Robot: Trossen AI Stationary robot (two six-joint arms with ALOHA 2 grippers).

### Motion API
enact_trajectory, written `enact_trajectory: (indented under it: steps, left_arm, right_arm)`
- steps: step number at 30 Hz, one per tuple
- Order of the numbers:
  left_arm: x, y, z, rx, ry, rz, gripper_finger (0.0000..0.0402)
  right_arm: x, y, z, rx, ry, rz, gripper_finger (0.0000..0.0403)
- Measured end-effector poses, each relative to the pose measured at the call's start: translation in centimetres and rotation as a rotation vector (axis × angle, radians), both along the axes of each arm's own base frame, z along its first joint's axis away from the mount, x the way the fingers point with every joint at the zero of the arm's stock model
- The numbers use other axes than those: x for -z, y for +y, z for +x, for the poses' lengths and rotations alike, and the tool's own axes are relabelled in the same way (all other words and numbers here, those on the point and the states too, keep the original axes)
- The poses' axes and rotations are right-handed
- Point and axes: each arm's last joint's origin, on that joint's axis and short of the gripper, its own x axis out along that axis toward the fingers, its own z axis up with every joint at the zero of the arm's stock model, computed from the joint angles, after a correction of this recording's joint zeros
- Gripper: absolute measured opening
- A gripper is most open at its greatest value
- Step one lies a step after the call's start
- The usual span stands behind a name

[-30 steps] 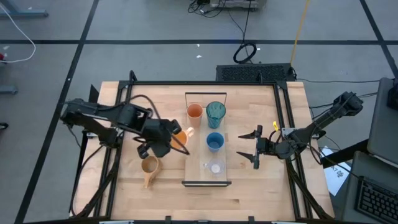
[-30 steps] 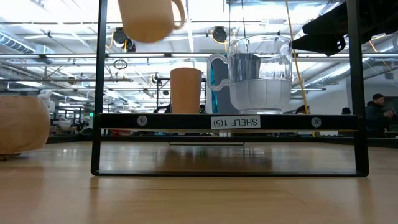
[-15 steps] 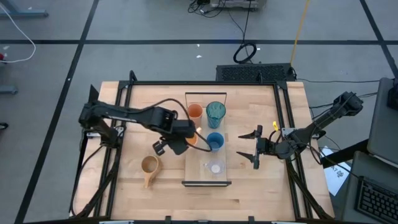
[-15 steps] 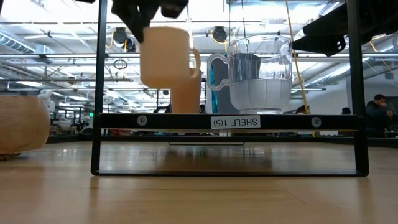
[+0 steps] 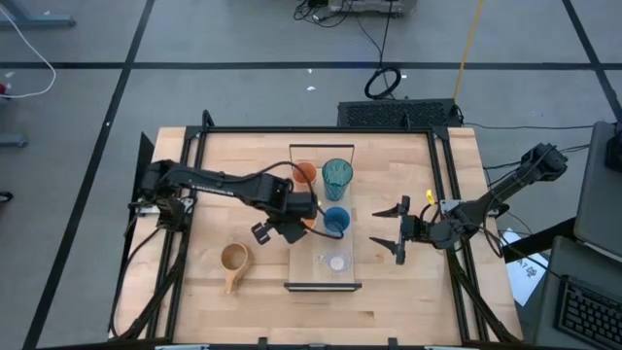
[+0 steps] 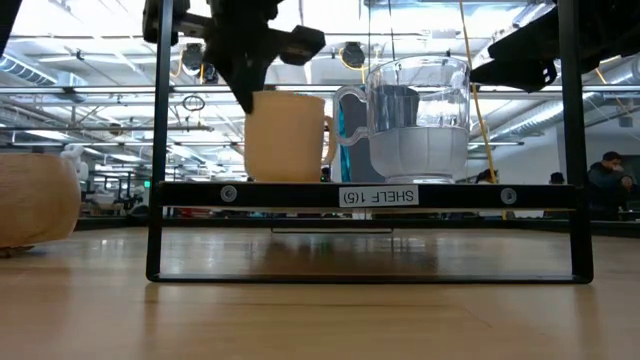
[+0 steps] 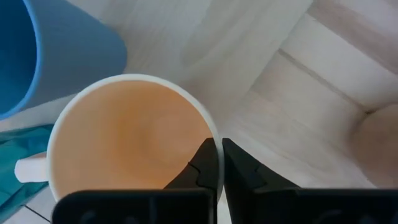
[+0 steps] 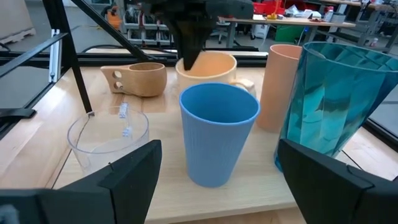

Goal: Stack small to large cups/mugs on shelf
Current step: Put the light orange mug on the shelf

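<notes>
Standing upright on the tabletop [image 5: 389, 156], well left of the shelf [image 5: 324, 284], a tan handled mug [image 5: 232, 261] is seen apart from the other vessels. Next, the left gripper [image 5: 296, 216] is found at the shelf's left edge, its fingers pinched tight on the rim of the orange mug [image 6: 285, 137], one finger inside and one outside the wall; in the low view the mug's base is seen at the level of the board, just beside the blue cup [image 5: 335, 222]. Behind them on the shelf, an orange cup [image 5: 304, 174] and a tall teal tumbler [image 5: 337, 177] are stood side by side. Toward the near end of the board, a small clear glass [image 5: 336, 262] is placed upright. Further right, off the shelf, the right gripper [image 5: 399, 231] is held with its fingers spread wide, and nothing is gripped between them.
</notes>
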Motion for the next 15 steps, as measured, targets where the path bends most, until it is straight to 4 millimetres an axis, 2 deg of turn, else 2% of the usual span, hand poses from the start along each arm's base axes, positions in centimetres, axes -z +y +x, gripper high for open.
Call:
enact_trajectory:
  steps: [15]
  left_arm:
    - [2.1, 0.6, 0.1, -0.018, -0.015, 0.009, 0.0010]
  right_arm:
    - [0.0, 0.0, 0.0, 0.000, -0.002, 0.002, 0.0311]
